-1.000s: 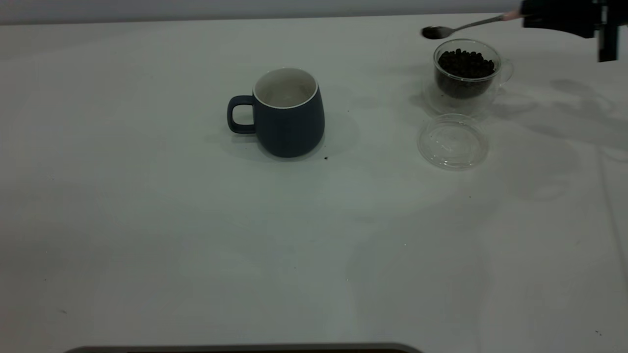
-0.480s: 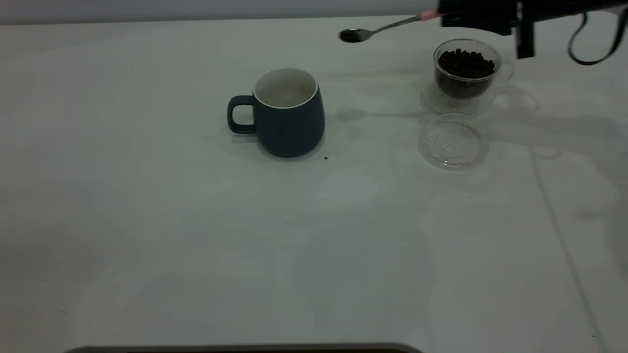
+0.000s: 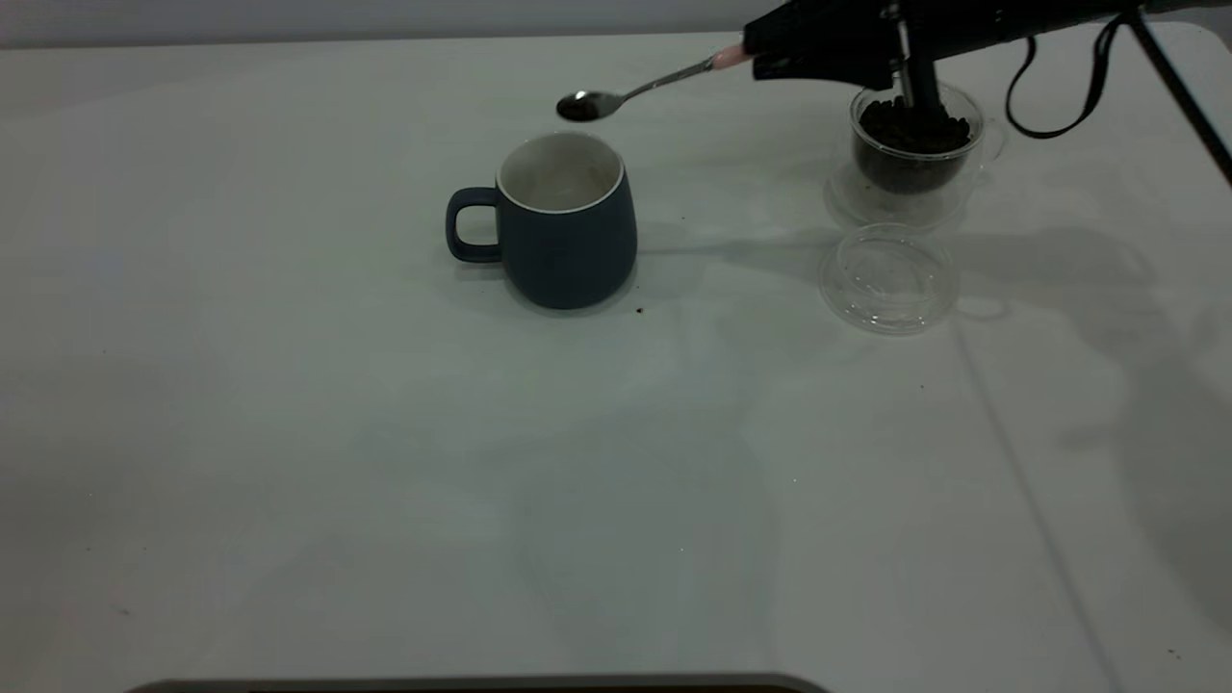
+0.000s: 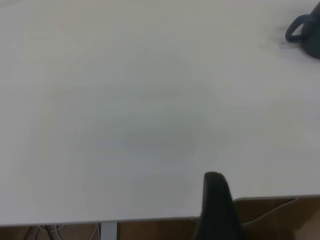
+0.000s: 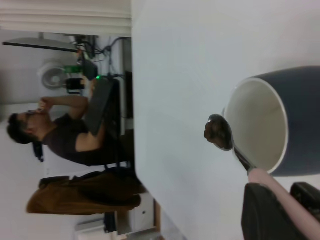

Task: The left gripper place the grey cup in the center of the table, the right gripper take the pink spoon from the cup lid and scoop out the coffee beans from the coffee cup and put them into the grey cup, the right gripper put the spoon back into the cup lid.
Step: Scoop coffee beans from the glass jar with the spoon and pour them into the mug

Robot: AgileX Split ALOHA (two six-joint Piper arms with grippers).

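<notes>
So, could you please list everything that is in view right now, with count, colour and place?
grey cup: one, dark blue-grey with white inside, upright near the table's middle, handle toward the left arm's side.
coffee cup: one, clear glass, upright on the right arm's side, far part of the table.
coffee beans: a dark heap filling the coffee cup; a few more lie in the spoon's bowl.
cup lid: one, clear glass, flat on the table in front of the coffee cup, nothing on it.
pink spoon: one, steel bowl and pink handle, held in the air with its bowl just behind the grey cup's rim.
table: one, white.
right gripper: black, shut on the spoon's handle, above the coffee cup.
left gripper: dark, at the table's edge, away from the cups.
</notes>
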